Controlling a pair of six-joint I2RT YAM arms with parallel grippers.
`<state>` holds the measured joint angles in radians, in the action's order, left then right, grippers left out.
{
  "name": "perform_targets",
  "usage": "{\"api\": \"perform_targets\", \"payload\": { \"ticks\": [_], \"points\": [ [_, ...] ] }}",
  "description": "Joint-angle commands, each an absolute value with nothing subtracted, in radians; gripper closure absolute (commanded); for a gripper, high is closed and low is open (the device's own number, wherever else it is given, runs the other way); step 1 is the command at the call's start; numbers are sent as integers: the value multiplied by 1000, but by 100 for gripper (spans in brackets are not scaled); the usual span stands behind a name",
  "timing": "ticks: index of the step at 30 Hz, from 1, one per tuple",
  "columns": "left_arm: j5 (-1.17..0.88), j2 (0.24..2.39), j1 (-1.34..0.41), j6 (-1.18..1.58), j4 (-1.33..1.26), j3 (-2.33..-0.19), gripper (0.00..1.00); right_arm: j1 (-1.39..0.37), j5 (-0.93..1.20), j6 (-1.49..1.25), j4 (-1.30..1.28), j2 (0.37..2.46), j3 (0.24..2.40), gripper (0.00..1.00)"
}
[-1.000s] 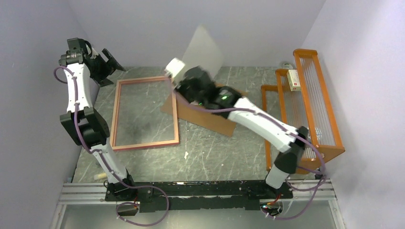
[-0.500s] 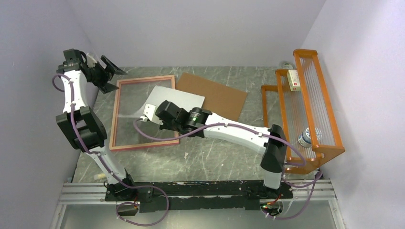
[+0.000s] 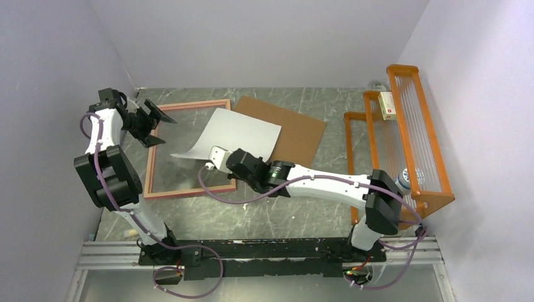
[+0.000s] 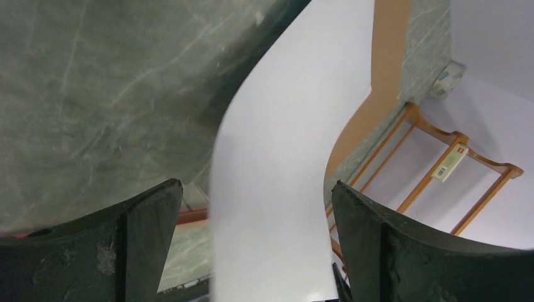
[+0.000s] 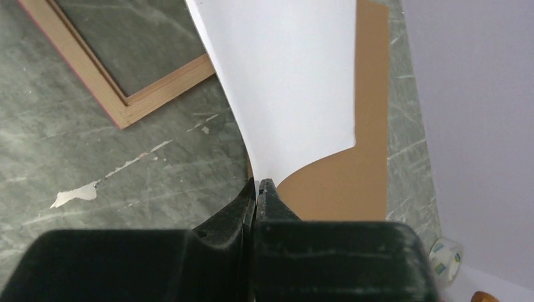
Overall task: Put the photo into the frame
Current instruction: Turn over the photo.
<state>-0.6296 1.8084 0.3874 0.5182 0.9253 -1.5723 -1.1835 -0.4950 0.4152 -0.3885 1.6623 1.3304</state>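
Photo (image 3: 236, 133), white back up, long axis roughly left-right, in clenched right end effector (image 5: 259, 184); left end effector (image 3: 157, 127) agape.

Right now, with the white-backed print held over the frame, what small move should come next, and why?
Probably close the open left gripper on the free edge of the large white-backed photo print, which shows between its fingers. The shut right gripper pinches just one edge, so the sheet curves and sits skewed, only partly over the thin pink-edged wooden frame.

photo (image 3: 242, 131) over frame (image 3: 189, 190), board (image 3: 299, 129) to right
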Motion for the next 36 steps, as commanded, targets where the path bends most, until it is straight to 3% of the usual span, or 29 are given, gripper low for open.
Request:
{"api": "perform_targets", "payload": {
  "ticks": [1,9,29,33,36],
  "points": [
    [-668,1732,389,527,891,-1456,6,-1180,-562,349,-166,1528,1267,100],
    [-852,1752,388,598,826,-1372,7,-1178,-506,349,-47,1421,1144,100],
    [-977,1823,415,868,646,-1330,10,-1178,-463,386,77,1323,1025,100],
    [-1027,1836,401,868,647,-1332,15,-1178,-463,402,97,1324,1020,100],
    [-1069,1809,381,899,609,-1282,25,-1177,-462,404,115,1331,1018,100]
  ]
}}
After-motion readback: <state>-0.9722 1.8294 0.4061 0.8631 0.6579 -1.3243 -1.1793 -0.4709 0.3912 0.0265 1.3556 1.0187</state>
